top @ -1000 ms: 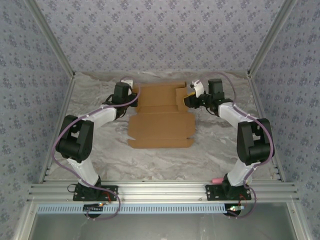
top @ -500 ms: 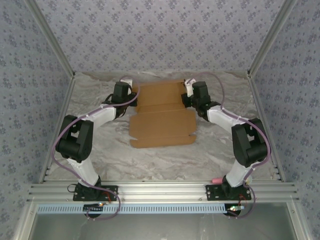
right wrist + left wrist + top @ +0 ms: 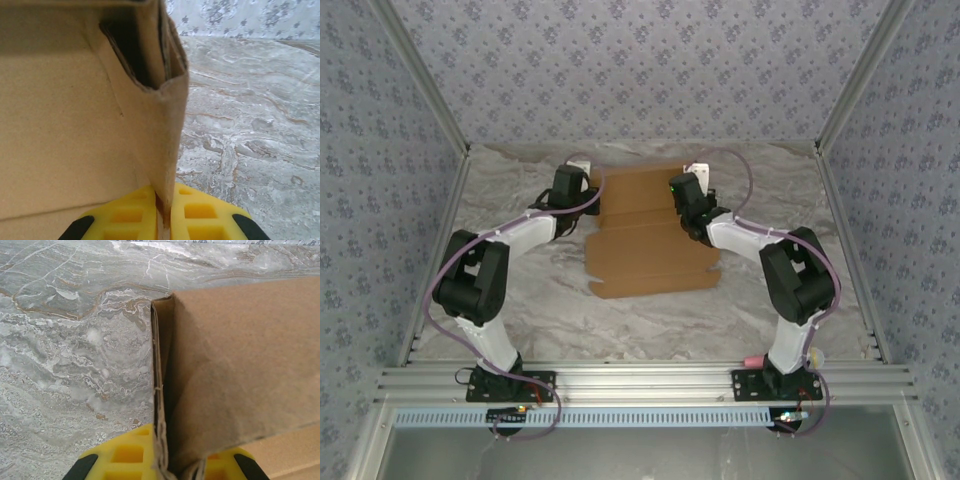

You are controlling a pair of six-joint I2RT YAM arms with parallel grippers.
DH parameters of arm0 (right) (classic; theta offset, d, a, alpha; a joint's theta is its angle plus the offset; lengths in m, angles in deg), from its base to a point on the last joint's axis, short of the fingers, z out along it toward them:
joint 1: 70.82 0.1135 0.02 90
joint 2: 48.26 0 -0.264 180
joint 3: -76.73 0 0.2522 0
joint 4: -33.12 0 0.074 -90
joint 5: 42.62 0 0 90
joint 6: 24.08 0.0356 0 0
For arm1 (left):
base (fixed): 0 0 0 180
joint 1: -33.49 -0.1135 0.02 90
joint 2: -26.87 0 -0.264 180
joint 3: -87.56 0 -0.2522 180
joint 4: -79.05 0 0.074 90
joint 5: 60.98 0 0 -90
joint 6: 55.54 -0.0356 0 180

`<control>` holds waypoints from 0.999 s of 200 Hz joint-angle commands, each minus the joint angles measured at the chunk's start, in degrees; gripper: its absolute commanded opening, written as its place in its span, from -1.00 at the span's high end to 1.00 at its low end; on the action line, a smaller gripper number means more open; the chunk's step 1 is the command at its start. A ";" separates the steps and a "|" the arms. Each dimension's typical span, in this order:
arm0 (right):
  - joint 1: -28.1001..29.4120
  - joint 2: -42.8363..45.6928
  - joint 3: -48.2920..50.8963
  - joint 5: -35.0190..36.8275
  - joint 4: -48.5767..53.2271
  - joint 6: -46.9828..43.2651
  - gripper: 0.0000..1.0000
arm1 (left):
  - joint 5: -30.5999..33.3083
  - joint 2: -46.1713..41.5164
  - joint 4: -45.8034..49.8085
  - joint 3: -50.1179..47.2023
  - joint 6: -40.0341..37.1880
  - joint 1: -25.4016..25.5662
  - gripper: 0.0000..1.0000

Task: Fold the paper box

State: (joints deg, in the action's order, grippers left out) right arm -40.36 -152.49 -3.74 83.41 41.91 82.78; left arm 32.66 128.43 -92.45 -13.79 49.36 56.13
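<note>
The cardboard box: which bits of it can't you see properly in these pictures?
Top view: the wrists cover the side edges of the paper box.
Left wrist view: the left gripper is cut off at the bottom; the raised flap hides what lies behind.
Right wrist view: the right gripper is cut off too; the gap between folded layers is too dark.
Top view: the pink thing by the right base is too small.

Bright, even, diffuse from above. No glare. Faint soft shadows beside arms (image 3: 520,232) and box (image 3: 650,265) on table (image 3: 650,320). Wrist views: near fingers (image 3: 200,210) slightly soft, deep shadow inside cardboard fold, table sharp.
</note>
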 commanded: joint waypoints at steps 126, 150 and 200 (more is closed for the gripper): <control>-6.46 -1.16 3.84 -20.12 -8.55 -6.48 0.45 | -1.44 -0.92 -0.28 2.58 1.19 0.57 1.00; -6.64 -1.09 3.66 -19.67 -8.34 -7.28 0.57 | -1.39 -1.02 -0.15 2.69 1.13 0.53 1.00; -5.76 -2.29 -0.03 -7.97 -0.02 -0.07 0.73 | -1.58 -1.19 -0.02 2.57 1.11 0.57 1.00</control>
State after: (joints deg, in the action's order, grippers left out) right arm -46.44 -154.76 -1.25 67.22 36.20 78.19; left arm 33.49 128.45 -91.90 -13.55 49.55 56.43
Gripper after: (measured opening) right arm 0.141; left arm 0.079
